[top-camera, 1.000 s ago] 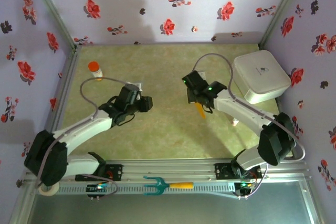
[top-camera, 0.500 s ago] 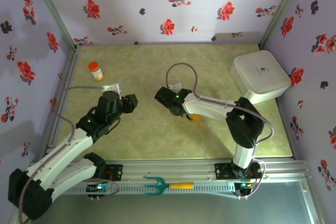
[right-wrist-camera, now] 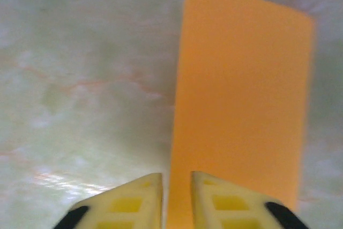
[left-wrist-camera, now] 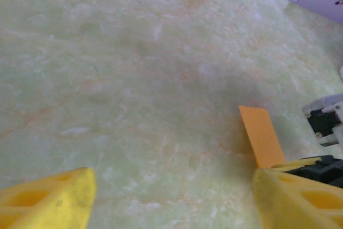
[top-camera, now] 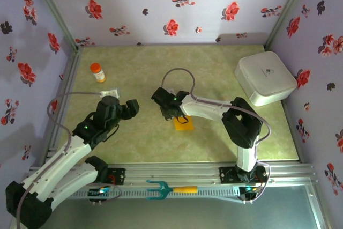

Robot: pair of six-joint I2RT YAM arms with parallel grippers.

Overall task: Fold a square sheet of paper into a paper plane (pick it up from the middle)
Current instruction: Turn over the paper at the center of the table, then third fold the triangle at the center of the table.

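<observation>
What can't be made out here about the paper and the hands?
Right wrist: the sheet of paper runs beneath the right hand and off the bottom edge; contact unclear.
Left wrist: the left hand covers its lower end.
Top external: its folds are too small to see.

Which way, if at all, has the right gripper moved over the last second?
Yes. The right gripper has moved left, well away from the white box it was beside.
</observation>
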